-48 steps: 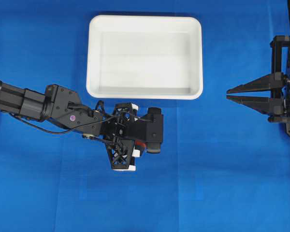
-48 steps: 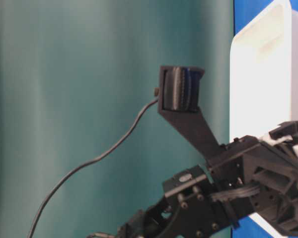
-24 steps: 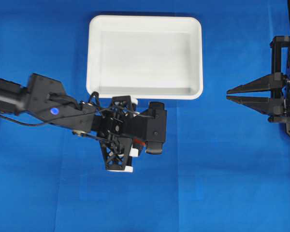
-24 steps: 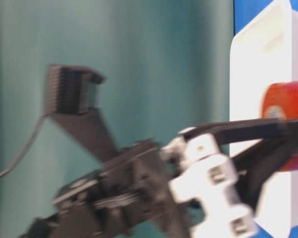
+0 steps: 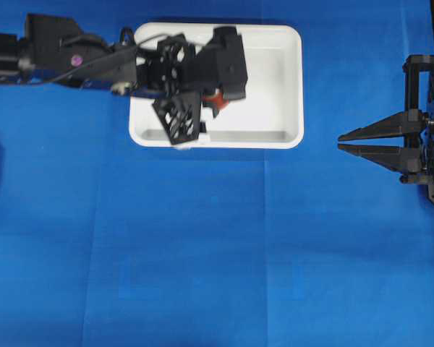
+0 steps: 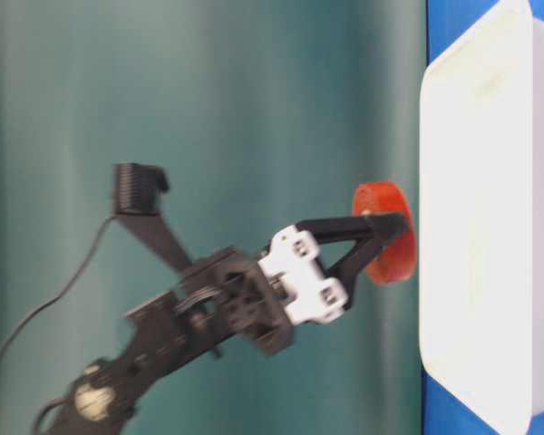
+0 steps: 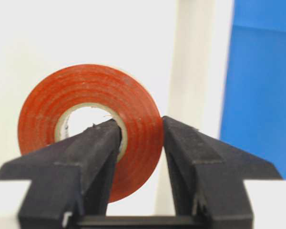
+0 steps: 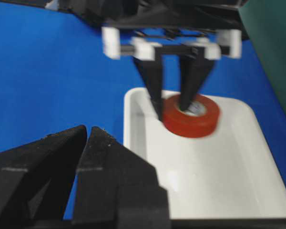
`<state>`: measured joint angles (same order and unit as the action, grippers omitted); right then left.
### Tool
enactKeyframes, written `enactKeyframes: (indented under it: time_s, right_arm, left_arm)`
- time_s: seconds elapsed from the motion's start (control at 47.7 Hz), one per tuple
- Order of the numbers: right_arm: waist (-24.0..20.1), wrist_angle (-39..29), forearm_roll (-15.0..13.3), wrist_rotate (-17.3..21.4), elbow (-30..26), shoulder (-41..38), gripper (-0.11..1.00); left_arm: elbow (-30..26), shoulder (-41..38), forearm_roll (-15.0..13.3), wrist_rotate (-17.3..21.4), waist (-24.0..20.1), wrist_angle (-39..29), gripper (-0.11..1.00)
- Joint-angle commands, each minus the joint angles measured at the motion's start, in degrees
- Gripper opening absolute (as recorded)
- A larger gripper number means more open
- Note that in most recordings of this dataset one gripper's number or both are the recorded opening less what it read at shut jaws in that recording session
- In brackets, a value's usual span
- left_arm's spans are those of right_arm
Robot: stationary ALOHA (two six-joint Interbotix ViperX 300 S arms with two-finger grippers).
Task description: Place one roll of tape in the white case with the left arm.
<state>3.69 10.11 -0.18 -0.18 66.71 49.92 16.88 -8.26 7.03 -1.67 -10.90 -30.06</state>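
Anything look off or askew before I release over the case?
Nothing stands out. The left gripper pinches the roll of tape through its wall, one finger in the hole, above the white case. The case sits square and intact. The right gripper is parked apart, shut.

The overhead view looks straight down on the worktop (image 5: 202,253). The table-level view sits low, turned sideways. The left wrist view peers close along its jaws; the right looks from afar. All share the case (image 5: 289,87).

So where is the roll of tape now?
In the overhead view the roll of tape is above the white case, left of its middle, pinched through its hole by the left end effector.
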Motion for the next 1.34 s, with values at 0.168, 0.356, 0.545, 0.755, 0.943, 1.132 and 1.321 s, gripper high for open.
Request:
enactKeyframes:
  time_s: [0.168,0.356,0.545,0.755,0.943,1.132,1.321]
  right_arm:
    - [0.1,0.2,0.0,0.1,-0.5,-0.3,-0.11]
    - [0.1,0.2,0.0,0.1,-0.5,-0.3,-0.11]
    - [0.1,0.0,0.0,0.1,-0.5,-0.4,-0.11]
    - [0.1,-0.1,0.0,0.1,-0.5,-0.4,-0.11]
    - [0.1,-0.2,0.1,0.1,-0.6,-0.4,-0.11]
    - [0.1,-0.5,0.0,0.1,-0.6,-0.4,-0.11]
    - [0.1,-0.5,0.0,0.1,-0.6,-0.3,-0.11]
  left_arm:
    - [-0.7,-5.1,-0.1,3.5,-2.5,4.3,0.26]
    - [-0.6,-9.2,-0.9,3.9,-3.6,6.9,0.26]
    - [-0.6,-9.8,-0.9,3.5,-3.6,7.2,0.26]
    - [-0.5,-9.0,-0.9,3.4,-3.1,7.1,0.62]
    - [0.3,-3.9,-1.0,3.3,-1.7,5.8,0.79]
    - [3.1,4.0,-1.7,3.1,0.8,5.8,0.74]
    - [7.6,12.7,-3.3,3.1,4.2,7.2,0.73]
